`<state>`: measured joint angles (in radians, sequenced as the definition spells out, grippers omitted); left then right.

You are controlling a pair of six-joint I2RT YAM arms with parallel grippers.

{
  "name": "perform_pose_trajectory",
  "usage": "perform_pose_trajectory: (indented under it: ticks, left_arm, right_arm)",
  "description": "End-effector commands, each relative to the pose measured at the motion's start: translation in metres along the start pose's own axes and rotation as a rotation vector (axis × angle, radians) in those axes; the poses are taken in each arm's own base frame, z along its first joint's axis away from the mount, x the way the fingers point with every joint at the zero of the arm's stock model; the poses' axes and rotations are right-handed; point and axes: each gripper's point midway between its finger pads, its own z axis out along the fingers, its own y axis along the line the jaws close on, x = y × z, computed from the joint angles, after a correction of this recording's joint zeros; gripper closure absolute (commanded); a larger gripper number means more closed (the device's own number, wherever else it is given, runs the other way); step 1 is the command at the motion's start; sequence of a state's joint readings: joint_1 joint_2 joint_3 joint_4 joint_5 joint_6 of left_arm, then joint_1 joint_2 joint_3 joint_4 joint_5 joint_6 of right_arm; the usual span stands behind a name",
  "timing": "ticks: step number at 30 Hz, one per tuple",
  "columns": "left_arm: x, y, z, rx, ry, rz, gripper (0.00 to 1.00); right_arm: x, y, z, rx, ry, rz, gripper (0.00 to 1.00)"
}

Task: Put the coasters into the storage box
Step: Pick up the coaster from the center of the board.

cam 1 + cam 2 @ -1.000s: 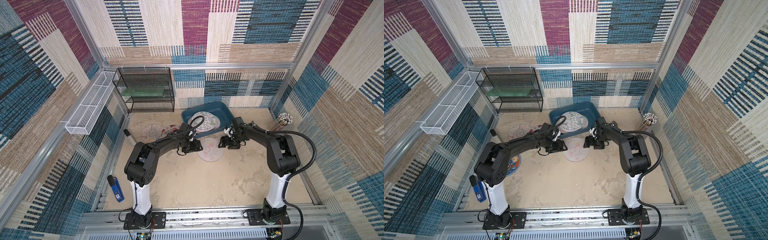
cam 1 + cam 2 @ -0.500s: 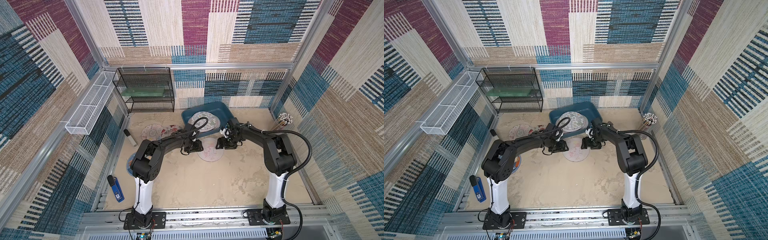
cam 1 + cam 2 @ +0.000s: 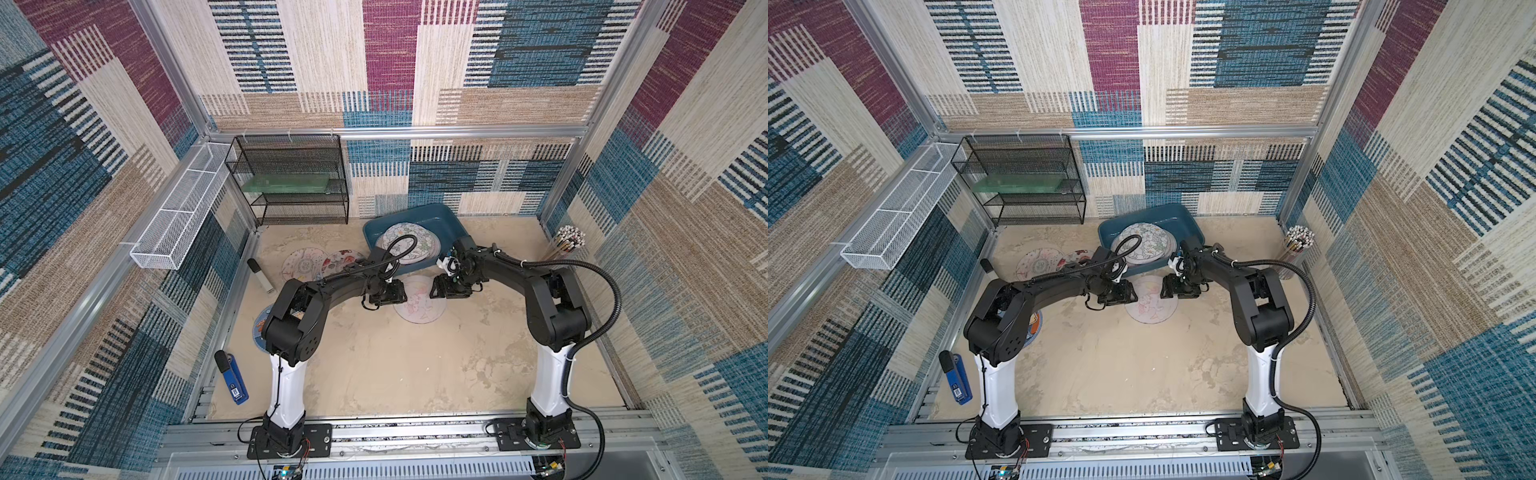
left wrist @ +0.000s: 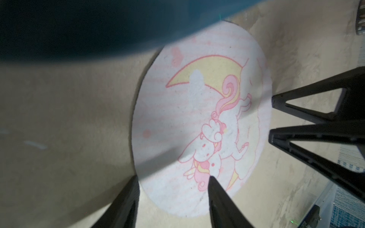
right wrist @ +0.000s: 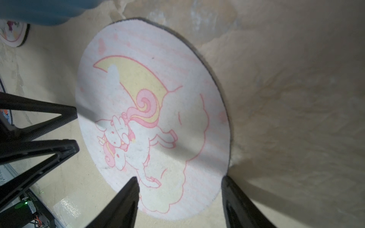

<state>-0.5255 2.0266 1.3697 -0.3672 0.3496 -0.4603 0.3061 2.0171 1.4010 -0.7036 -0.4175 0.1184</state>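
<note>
The left gripper (image 4: 172,178) at nine o'clock and right gripper (image 5: 179,177) at three stand open-jawed astride the unicorn coaster (image 3: 419,301) edge; next, pinch and carry to the storage box (image 3: 436,212) at twelve.

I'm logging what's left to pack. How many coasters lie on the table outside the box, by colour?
pink coaster: 1
pale coaster: 1
floral coaster: 1
dark blue coaster: 1
Total: 4 in view
</note>
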Motion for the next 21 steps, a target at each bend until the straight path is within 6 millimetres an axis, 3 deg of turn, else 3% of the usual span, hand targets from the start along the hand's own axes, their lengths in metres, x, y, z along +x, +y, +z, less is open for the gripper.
perform_pose_trajectory:
  ticks: [1, 21]
  left_arm:
    - [0.0057, 0.0004, 0.0016, -0.002, 0.024, 0.007, 0.45]
    - [0.0102, -0.0020, 0.0001, -0.002, 0.027, 0.011, 0.47]
  right_arm:
    - [0.0167, -0.0033, 0.0086, 0.002, 0.063, 0.024, 0.32]
    - [0.0212, -0.0013, 0.0087, -0.028, 0.062, 0.038, 0.34]
